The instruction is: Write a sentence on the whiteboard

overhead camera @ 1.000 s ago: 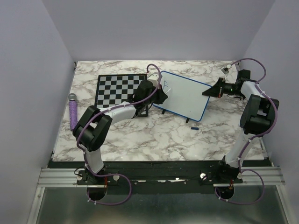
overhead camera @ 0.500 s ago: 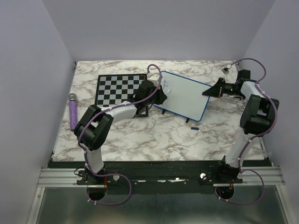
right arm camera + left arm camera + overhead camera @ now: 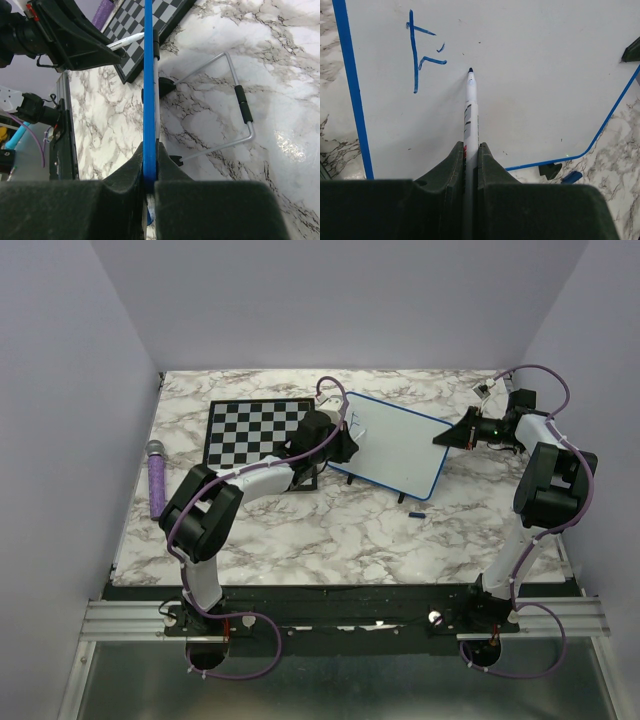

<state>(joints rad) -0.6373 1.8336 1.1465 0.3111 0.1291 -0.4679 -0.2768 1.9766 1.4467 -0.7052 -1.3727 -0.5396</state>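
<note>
The whiteboard (image 3: 395,445), white with a blue frame, stands tilted on the marble table. My left gripper (image 3: 345,445) is at its left end, shut on a white marker (image 3: 471,110). The marker's blue tip rests on the whiteboard (image 3: 535,75), just right of the sentence (image 3: 417,50). Only a blue letter F and a short stroke of the sentence show. My right gripper (image 3: 445,437) is shut on the board's right edge. In the right wrist view, the right gripper (image 3: 150,150) pinches the blue frame (image 3: 149,75) edge-on.
A black-and-white chessboard (image 3: 250,430) lies left of the whiteboard, under my left arm. A purple cylinder (image 3: 157,478) lies near the table's left edge. A small blue cap (image 3: 417,512) sits in front of the board. Behind the board is a wire stand (image 3: 235,110).
The left gripper with the marker has shifted very slightly along the board. The right arm and the board have not moved.
</note>
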